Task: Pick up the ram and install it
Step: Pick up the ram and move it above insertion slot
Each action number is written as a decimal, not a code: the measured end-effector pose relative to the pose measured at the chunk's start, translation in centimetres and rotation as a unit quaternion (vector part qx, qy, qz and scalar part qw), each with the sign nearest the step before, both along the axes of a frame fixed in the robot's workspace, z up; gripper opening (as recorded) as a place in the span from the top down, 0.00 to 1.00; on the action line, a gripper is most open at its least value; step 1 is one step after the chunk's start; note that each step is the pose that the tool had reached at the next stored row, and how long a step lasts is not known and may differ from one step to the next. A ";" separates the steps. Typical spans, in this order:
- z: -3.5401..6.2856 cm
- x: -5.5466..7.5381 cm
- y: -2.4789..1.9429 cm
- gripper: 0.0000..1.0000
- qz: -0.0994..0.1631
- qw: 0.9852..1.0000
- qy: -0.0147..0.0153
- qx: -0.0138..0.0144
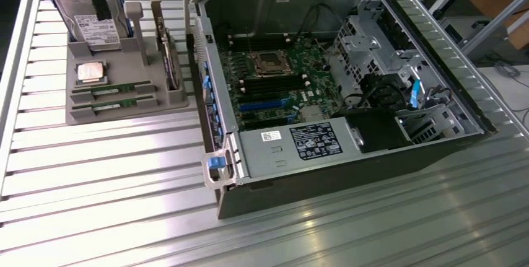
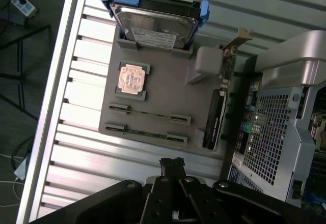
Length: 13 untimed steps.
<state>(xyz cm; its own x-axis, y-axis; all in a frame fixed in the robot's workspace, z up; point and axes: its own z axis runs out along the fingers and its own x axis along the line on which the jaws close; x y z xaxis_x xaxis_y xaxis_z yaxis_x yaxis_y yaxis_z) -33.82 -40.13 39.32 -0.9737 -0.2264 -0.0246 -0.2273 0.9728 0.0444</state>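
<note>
So the gripper (image 2: 173, 164) is clenched shut with nothing in it, hanging over the far end of the gray holder (image 1: 124, 64) next to the open PC case (image 1: 331, 177). The ram (image 1: 111, 87) sits in its slot in that holder, just beside the CPU chip (image 1: 91, 72). The twin stick (image 1: 111, 101) sits alongside it. As far as I can make out, both are seated flat.
</note>
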 end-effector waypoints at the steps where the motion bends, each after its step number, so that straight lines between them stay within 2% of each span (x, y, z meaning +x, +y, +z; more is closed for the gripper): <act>1: 0.00 0.0 0.00 0.89 0.001 1.000 0.000 0.000; 13: 0.00 0.0 0.00 0.89 0.017 1.000 0.000 0.000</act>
<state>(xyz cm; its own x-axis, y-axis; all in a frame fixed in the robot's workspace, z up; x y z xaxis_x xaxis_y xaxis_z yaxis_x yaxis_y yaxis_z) -33.82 -40.13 39.32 -0.9653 -0.2601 -0.0246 -0.2610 0.9643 0.0443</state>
